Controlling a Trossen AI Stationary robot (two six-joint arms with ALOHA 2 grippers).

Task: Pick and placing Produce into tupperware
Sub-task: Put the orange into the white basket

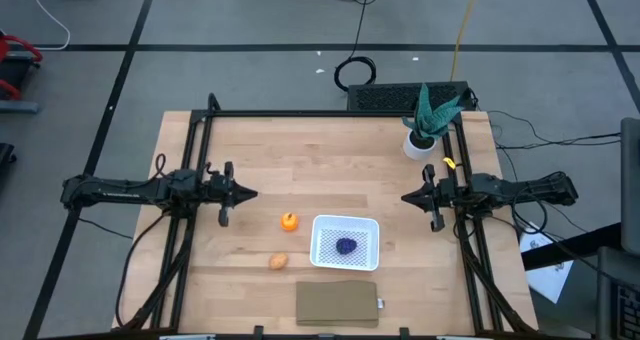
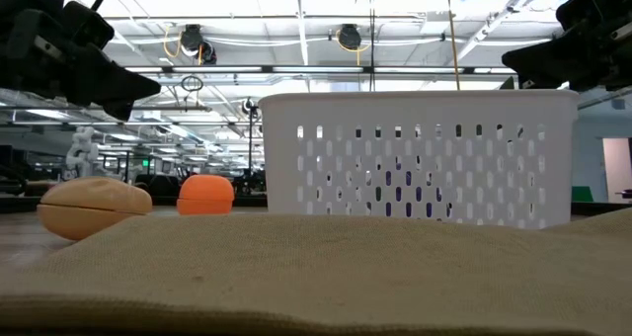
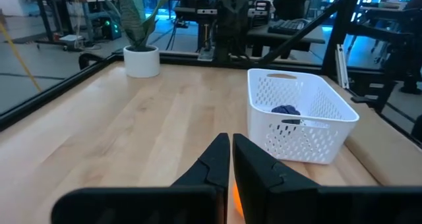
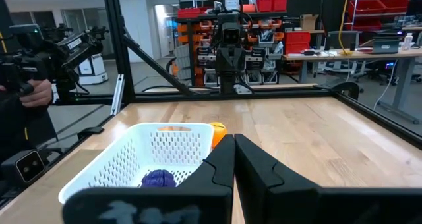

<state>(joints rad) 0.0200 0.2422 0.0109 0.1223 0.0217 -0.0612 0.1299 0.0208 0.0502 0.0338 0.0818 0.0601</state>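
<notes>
The white tupperware (image 1: 346,242) sits on the table's near middle, with the dark purple lumpy piece (image 1: 346,246) lying on its mesh bottom; the left wrist view shows that piece (image 3: 285,110) too. The round orange piece (image 1: 289,221) rests on the wood just left of the tupperware, and the tan-brown oval (image 1: 278,261) lies nearer the near edge. My left gripper (image 1: 252,193) hovers shut at the table's left, above and left of the orange piece. My right gripper (image 1: 405,197) hovers shut at the right, beside the tupperware's far right corner. Neither touches anything.
A flat brown rectangle (image 1: 339,303) lies at the near edge, below the tupperware. A potted green plant (image 1: 428,125) stands at the far right corner. A black frame (image 1: 330,113) rims the table. Bare wood spans the far middle. A person's hand (image 4: 36,92) shows in the room beyond.
</notes>
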